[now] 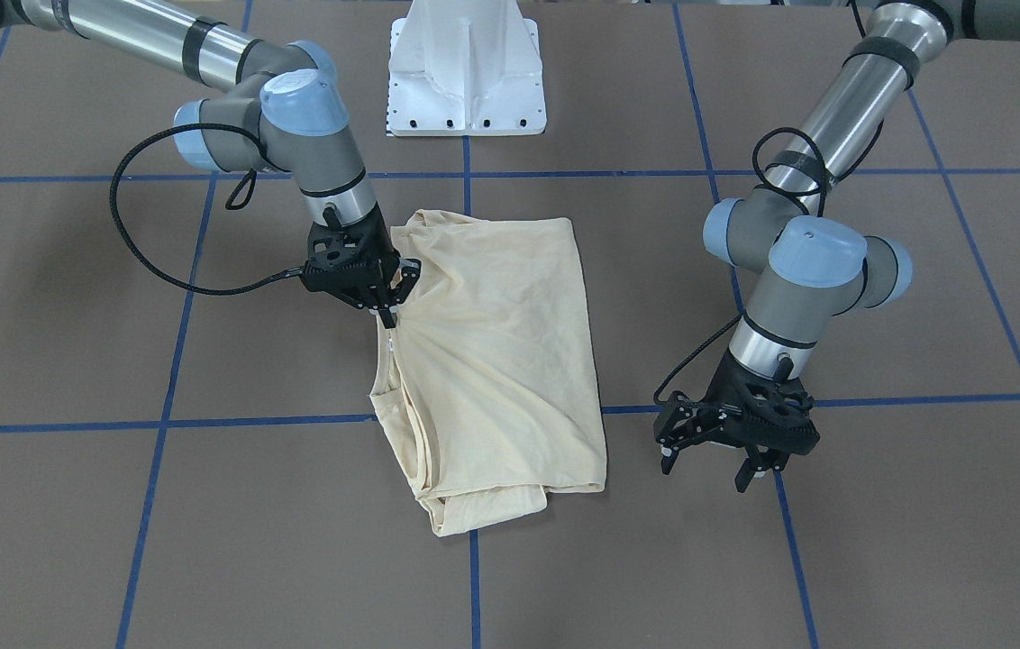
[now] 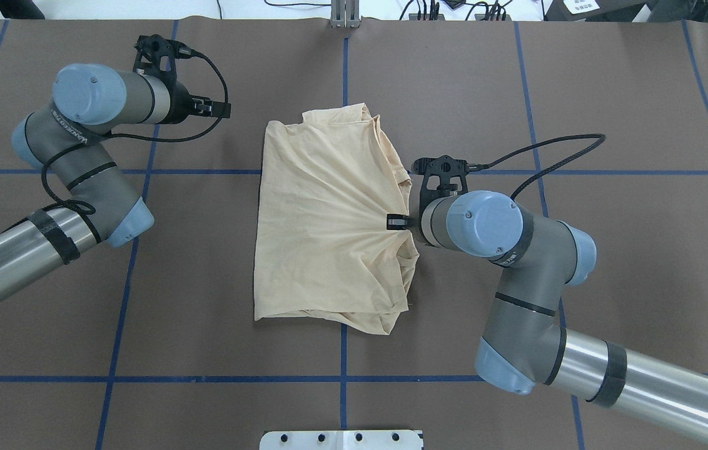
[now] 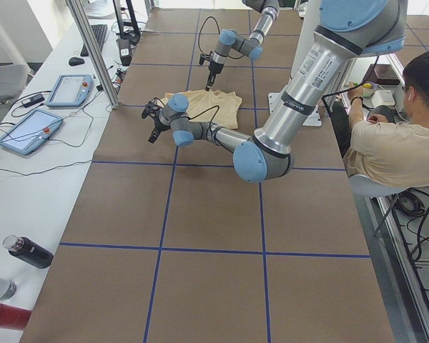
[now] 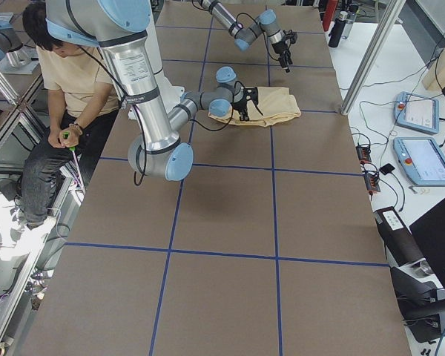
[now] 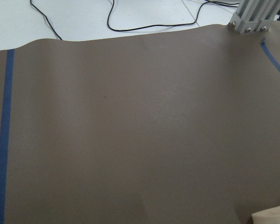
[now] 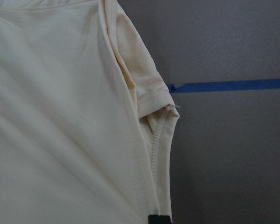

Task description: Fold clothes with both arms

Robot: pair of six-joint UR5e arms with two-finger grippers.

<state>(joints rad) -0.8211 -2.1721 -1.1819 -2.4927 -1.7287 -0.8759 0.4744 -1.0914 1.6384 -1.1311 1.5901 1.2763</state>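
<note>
The pale cream-yellow shirt lies folded into a rough rectangle at the middle of the brown table, plain side up; its print is hidden. My right gripper is shut on the shirt's edge on the robot's right side, and creases fan out from the pinch in the overhead view. The right wrist view shows the shirt's hem and a black fingertip at the bottom. My left gripper is open and empty, hovering over bare table well apart from the shirt. The left wrist view shows only a corner of shirt.
The white pedestal base stands on the robot's side of the shirt. Blue tape lines cross the table. An aluminium post stands at the far edge. A seated operator and tablets show beside the table.
</note>
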